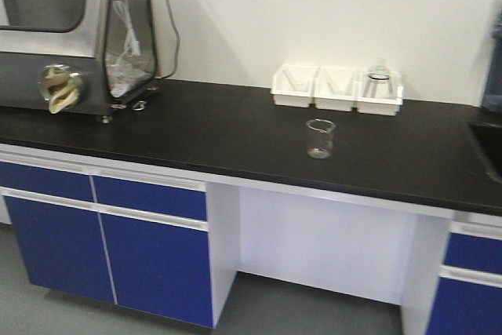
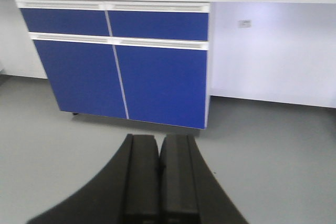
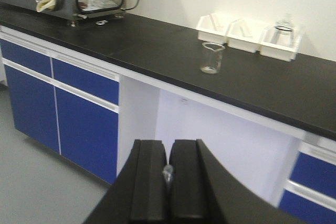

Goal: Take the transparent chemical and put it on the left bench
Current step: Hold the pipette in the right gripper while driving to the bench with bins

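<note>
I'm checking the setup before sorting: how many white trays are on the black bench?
3, side by side at the back of the bench, behind the beaker: left tray, middle tray, right tray. None seem hidden.

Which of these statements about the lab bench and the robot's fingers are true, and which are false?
1. A glass beaker stands upright on the black bench. True.
2. The beaker sits inside one of the white trays. False: it stands on the bare bench, in front of the three trays.
3. The left fingers are closed together. True.
4. The right fingers are spread wide apart. False: they are closed, with a small translucent thing pinched between them; what it is cannot be told.
5. The cabinet doors under the bench are red. False: they are blue.
</note>
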Tool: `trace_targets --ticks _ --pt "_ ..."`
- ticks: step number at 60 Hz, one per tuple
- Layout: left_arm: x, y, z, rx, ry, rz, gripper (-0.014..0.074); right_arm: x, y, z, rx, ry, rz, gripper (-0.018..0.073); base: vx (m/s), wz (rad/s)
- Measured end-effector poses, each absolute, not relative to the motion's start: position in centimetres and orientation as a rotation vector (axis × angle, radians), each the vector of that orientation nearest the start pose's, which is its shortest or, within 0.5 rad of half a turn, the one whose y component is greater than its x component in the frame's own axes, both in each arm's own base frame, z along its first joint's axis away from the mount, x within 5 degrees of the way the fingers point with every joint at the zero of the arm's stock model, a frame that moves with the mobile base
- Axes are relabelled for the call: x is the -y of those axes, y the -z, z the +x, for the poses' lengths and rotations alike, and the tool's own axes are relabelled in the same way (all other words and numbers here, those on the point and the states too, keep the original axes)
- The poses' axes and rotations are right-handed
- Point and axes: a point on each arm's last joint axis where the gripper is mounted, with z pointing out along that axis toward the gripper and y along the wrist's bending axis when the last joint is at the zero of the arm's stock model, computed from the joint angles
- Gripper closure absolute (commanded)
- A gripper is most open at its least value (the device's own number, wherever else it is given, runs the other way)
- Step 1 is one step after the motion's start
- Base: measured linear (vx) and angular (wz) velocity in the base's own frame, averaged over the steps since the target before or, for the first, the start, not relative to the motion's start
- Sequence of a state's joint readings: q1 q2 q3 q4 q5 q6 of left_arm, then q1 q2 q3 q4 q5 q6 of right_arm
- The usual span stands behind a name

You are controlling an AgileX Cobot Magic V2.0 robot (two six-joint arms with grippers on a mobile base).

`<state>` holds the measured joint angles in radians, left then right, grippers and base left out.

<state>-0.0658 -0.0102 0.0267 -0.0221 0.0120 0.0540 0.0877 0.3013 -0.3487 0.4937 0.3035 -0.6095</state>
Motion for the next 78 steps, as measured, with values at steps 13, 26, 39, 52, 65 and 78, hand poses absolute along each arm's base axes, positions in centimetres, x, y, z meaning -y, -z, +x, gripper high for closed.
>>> trace_targets --ticks 13,26,39,52,65,78 --pt "0.38 -20.36 5.65 -1.51 0.027 0.074 0.06 -1.96 -28.7 7.51 -1.679 -0.086 -0.294 0.0559 0.33 0.38" --pt "0.38 -20.36 5.65 -1.51 0.027 0.074 0.06 -1.96 -28.7 7.51 -1.679 -0.086 -0.294 0.0559 0.39 0.38" --pt "0.38 -20.36 5.65 -1.51 0.027 0.074 0.06 -1.96 -28.7 7.51 -1.679 -0.086 -0.294 0.0559 0.44 0.23" --pt "0.38 -20.36 5.65 -1.51 0.027 0.074 0.06 -1.96 -28.7 7.51 -1.679 -0.086 -0.294 0.0559 0.46 -0.1" --pt "0.38 -20.36 5.65 -1.51 0.027 0.074 0.06 -1.96 -28.7 7.51 -1.679 -0.086 -0.294 0.0559 0.44 -0.41" --pt "0.38 -20.36 5.65 -1.51 0.027 0.074 0.06 -1.96 -28.7 7.51 -1.679 -0.086 -0.294 0.0559 0.39 -0.58"
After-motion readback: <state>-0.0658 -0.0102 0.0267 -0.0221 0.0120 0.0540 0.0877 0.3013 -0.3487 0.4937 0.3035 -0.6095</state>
